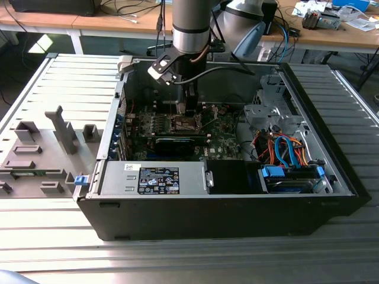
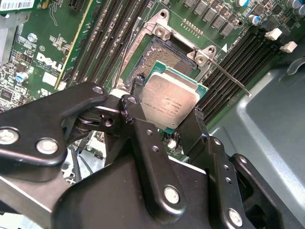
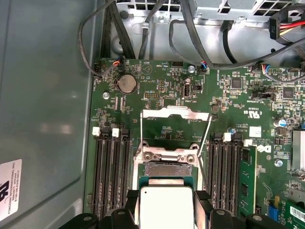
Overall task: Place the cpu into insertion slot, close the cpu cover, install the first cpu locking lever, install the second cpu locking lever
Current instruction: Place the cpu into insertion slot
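Right now my gripper (image 2: 162, 114) is clamped on the cpu (image 2: 171, 98): one finger (image 2: 131, 107) presses on each of two opposite edges, and the silvery top faces the camera in both wrist views. Faint dark print runs across that top, too small to make out. I hold the cpu (image 3: 166, 206) just over the slot (image 3: 164, 168), whose brown contact field (image 2: 162, 59) lies bare. I cannot tell whether chip and socket touch.

The cover (image 3: 175, 113) stands swung open on the far side of the slot from me, with green board (image 3: 157, 95) showing through its window. A thin lever (image 2: 233, 78) sticks out beside the socket, unlatched. Memory slots (image 3: 112, 171) flank the socket on both sides.

As for writing, white lettering (image 2: 50, 62) is printed on the board, a white sticker (image 3: 9, 188) sits on the grey case wall, and a black-and-white label (image 1: 158, 180) covers the power supply at the near edge of the case (image 1: 207, 219).

In the exterior view my arm (image 1: 190, 23) drops straight down into the open case, wrist vertical, with the gripper (image 1: 188, 106) low over the board near the middle of the exterior view's width.
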`<action>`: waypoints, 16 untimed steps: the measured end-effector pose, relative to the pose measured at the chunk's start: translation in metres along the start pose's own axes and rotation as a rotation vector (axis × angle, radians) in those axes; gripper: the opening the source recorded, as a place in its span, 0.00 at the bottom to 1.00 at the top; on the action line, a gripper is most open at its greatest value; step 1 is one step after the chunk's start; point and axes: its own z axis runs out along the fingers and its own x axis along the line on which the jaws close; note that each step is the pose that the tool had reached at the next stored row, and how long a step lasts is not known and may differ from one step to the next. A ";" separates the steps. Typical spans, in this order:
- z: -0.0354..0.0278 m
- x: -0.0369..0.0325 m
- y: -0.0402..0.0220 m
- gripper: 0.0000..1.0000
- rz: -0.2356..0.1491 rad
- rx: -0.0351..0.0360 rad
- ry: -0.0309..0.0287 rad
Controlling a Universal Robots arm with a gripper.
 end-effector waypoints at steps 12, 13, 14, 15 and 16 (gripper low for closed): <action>0.0022 0.0000 -0.0001 0.54 0.000 0.0000 0.0000; 0.0023 0.0000 -0.0001 0.54 0.000 0.0000 0.0000; 0.0025 0.0000 -0.0001 0.54 0.000 -0.0001 -0.0001; 0.0027 0.0000 -0.0001 0.54 0.000 0.0000 0.0000; 0.0028 0.0000 -0.0001 0.54 0.000 -0.0001 0.0000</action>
